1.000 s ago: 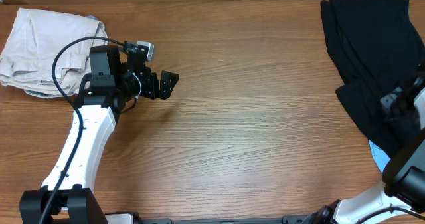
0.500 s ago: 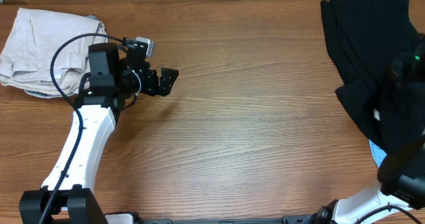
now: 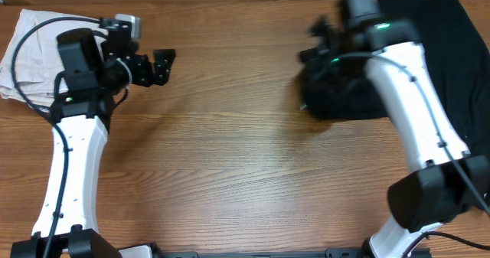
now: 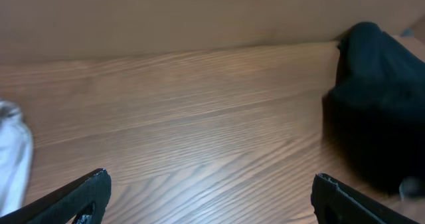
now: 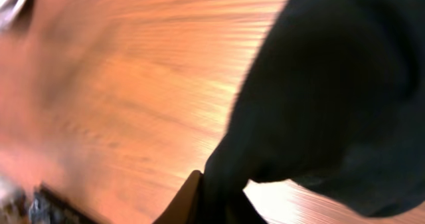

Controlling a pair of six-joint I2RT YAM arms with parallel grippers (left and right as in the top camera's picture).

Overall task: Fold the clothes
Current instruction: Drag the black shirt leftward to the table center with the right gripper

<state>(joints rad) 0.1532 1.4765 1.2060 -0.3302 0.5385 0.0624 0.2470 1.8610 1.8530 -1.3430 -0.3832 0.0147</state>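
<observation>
Black clothes (image 3: 341,99) hang from our right gripper (image 3: 321,50), above the table. Our left gripper (image 3: 162,63) gapes wide, well apart from them.

Table (image 3: 230,166) — wood-grain top, mid brown, the grain running left to right. A plain brown wall (image 4: 166,18) closes its far edge.

Far left corner: pale cloth (image 3: 27,47), cream-white and crumpled, lying on the wood and reaching the left edge of the overhead view.

Far right: black clothes (image 3: 459,51), a loose dark spread running to the far edge and the right edge.

Inward from that spread: a black bundle (image 3: 333,105), hanging from the right gripper over the top — blurred, outline unclear. Whether it joins the spread cannot be told.

Pale cloth and bundle are well apart.
</observation>
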